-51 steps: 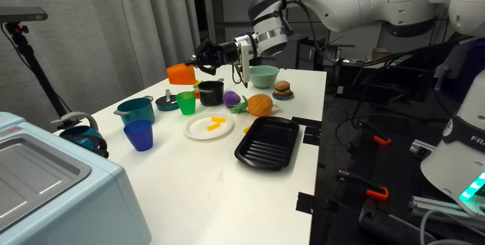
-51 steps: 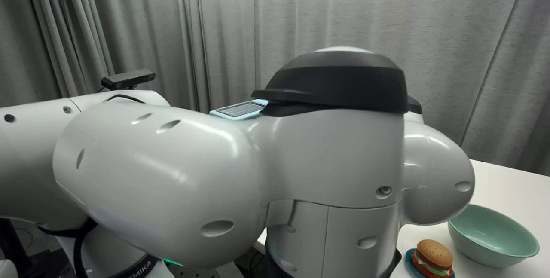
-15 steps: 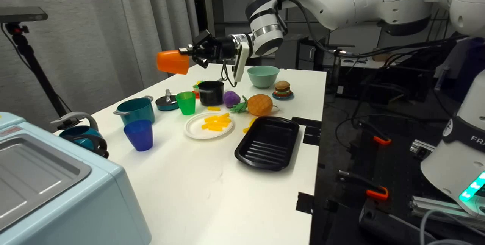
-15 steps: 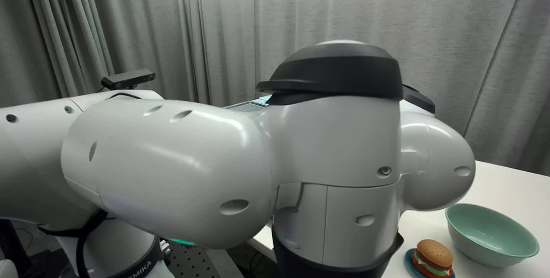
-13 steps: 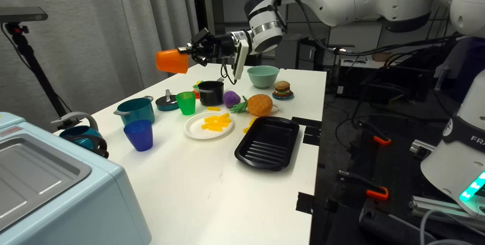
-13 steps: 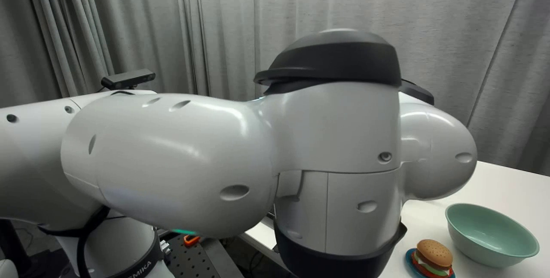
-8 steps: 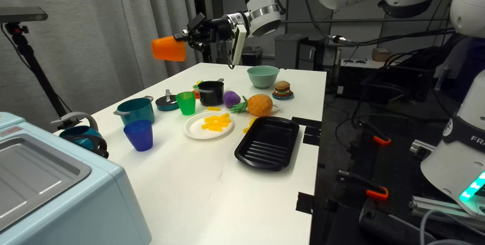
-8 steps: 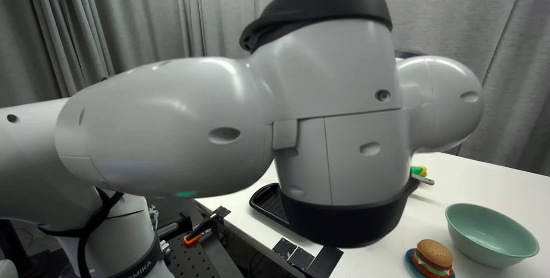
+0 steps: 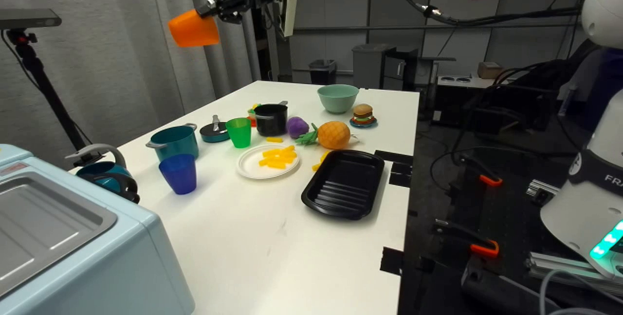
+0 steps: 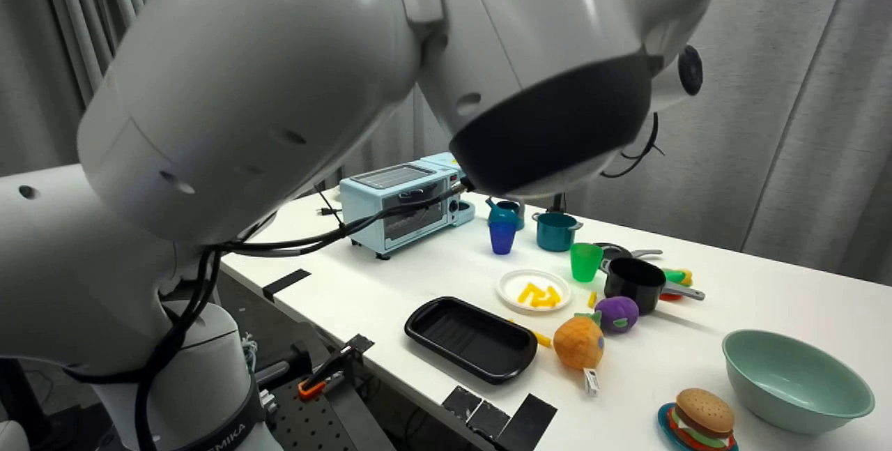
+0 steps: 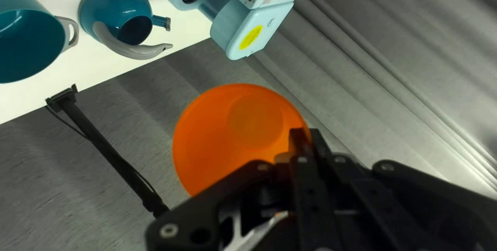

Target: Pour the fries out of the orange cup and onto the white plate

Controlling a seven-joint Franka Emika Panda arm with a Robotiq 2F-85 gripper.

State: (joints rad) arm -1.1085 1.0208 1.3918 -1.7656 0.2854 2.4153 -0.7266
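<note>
Pinching the orange cup (image 9: 193, 30) at its rim with the tool (image 11: 309, 139), squeezing the thin wall between two nearly meeting fingers, one inside the cup and one outside. Holding the cup high above the table (image 9: 272, 256), tilted nearly onto its side, and looking into its mouth in the wrist view, down to the round orange bottom. Seeing the fries (image 9: 278, 160) lying in a loose heap on the white plate (image 9: 250, 165) in both exterior views. Seeing also one piece lying on the table between the plate and the black pot (image 9: 271, 125), and others partly hidden behind the black tray (image 9: 340, 193) in an exterior view, near the orange fruit toy (image 9: 333, 135); being unable to tell how many. Finding the green cup (image 9: 239, 133) standing upright near the plate, the blue cup (image 9: 178, 175) upright farther from it, and the purple toy (image 9: 297, 127) resting just beside the black pot.
</note>
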